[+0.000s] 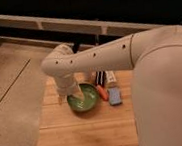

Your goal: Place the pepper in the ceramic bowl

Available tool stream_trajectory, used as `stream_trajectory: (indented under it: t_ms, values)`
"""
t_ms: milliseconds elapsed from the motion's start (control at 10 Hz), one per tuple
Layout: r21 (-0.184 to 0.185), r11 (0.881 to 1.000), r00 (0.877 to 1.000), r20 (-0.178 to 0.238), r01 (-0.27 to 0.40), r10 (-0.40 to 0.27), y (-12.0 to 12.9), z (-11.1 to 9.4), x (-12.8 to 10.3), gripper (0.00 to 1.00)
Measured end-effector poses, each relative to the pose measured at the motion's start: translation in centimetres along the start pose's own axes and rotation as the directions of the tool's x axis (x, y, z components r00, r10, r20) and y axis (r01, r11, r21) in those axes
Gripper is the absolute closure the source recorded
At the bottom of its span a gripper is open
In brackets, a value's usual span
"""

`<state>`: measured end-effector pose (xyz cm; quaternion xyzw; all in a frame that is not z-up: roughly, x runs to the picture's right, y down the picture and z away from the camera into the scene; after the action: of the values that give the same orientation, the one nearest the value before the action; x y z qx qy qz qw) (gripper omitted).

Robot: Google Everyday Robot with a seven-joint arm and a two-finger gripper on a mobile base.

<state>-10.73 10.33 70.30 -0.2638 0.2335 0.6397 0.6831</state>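
One small orange-red tapered pepper [102, 92] is lying on the light wooden table [87, 131], just right of the glossy green ceramic bowl [92, 104]. The gripper [77, 97] is hanging over the bowl, fingers spread, grasping nothing.

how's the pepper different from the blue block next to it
The pepper is orange-red, slim and tapered; the blue block is blue, broader and rectangular. The pepper lies right beside the ceramic bowl; the blue block lies beyond it. Both rest on the wooden table, apart from the gripper, which hangs over the ceramic bowl.
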Motion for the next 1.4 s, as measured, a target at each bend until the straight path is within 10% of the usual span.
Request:
stream_trajectory:
  t_ms: [700,900,1200,1400]
  values:
    - [-0.015,0.999,0.998,0.042,0.051,-0.050,1.6,-0.5,-1.7,0.35]
    - [0.002,0.985,0.973,0.157,0.173,-0.171,3.1,-1.9,-6.7,0.35]
    - [0.055,0.968,0.924,0.290,0.244,-0.249,-1.1,-5.2,-12.2,0.35]
    - [0.062,0.969,0.919,0.308,0.240,-0.247,-2.4,-5.7,-12.9,0.35]
